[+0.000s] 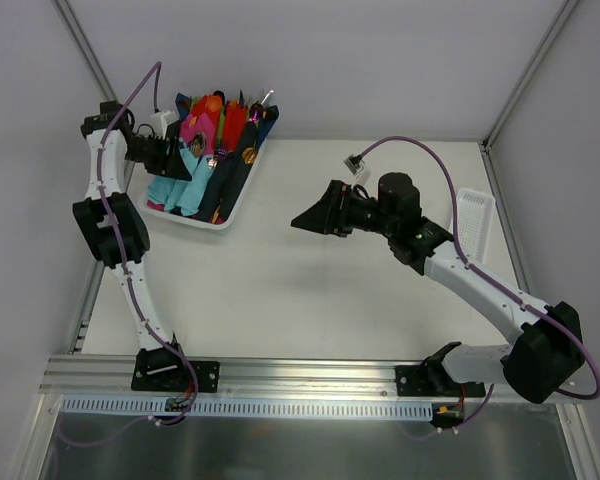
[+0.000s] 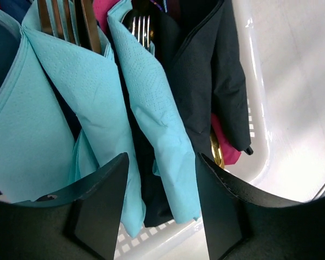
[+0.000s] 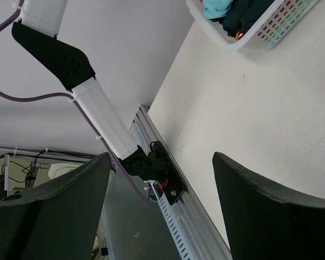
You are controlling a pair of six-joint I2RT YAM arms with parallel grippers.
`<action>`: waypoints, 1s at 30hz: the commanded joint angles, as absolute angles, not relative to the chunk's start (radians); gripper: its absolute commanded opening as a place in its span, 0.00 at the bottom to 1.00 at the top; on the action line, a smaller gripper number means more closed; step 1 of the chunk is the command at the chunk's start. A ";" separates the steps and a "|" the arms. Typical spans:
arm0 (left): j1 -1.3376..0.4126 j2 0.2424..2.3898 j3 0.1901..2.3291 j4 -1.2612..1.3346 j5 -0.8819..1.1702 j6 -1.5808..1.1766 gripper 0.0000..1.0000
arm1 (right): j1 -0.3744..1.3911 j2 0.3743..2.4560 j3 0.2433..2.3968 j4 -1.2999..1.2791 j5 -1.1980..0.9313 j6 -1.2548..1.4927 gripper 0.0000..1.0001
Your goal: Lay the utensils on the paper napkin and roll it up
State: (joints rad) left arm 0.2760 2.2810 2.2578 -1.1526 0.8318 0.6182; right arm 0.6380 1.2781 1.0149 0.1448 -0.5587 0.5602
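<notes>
Top view: a white basket (image 1: 195,222) stands at about 10 o'clock on the table (image 1: 310,300), packed with rolled napkin bundles in teal, pink, red and navy. The left gripper (image 1: 178,160) reaches into the basket from its 9 o'clock side. The right gripper (image 1: 305,220) hangs over the middle of the table, pointing toward 9 o'clock, well apart from the basket. A white perforated tray (image 1: 475,222) lies at the table's 3 o'clock edge.

Left wrist view: the left gripper (image 2: 161,162) has its fingers partly open and grips nothing. A fold of the teal napkin (image 2: 157,108) runs between them from 12 to 6 o'clock; contact with either finger cannot be told. The tines of a silver fork (image 2: 143,27) show at 12 o'clock, tucked between this fold and a navy napkin (image 2: 216,81) at 2 o'clock. Darker, gold-coloured cutlery (image 2: 65,19) sits in a neighbouring teal bundle at 11 o'clock. The basket wall (image 2: 254,108) runs along 3 o'clock.

Right wrist view: the right gripper (image 3: 161,162) is fully spread and empty above bare table, the basket corner (image 3: 271,32) at 1 o'clock and the left arm (image 3: 100,116) at 10 o'clock.
</notes>
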 commanded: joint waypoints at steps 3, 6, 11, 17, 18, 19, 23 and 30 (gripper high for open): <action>0.281 2.137 2.209 -1.135 0.873 0.634 0.51 | 0.634 1.236 1.012 0.187 -0.578 0.566 0.80; 0.281 2.086 2.139 -1.135 0.913 0.629 0.43 | 0.634 1.233 1.008 0.186 -0.578 0.566 0.80; 0.282 2.054 2.013 -1.134 0.942 0.609 0.36 | 0.634 1.233 1.002 0.187 -0.581 0.566 0.80; 0.293 2.097 1.951 -1.134 1.003 0.560 0.30 | 0.635 1.229 1.000 0.180 -0.583 0.568 0.80; 0.298 2.106 1.953 -1.128 1.006 0.552 0.30 | 0.634 1.229 0.999 0.178 -0.581 0.568 0.80; 0.301 2.120 1.956 -1.124 1.009 0.540 0.29 | 0.634 1.226 0.996 0.178 -0.581 0.568 0.80; 0.325 2.201 1.991 -1.103 1.015 0.491 0.28 | 0.634 1.220 0.986 0.178 -0.575 0.568 0.80; 0.333 2.253 1.988 -1.078 0.953 0.482 0.27 | 0.629 1.213 0.974 0.176 -0.572 0.565 0.80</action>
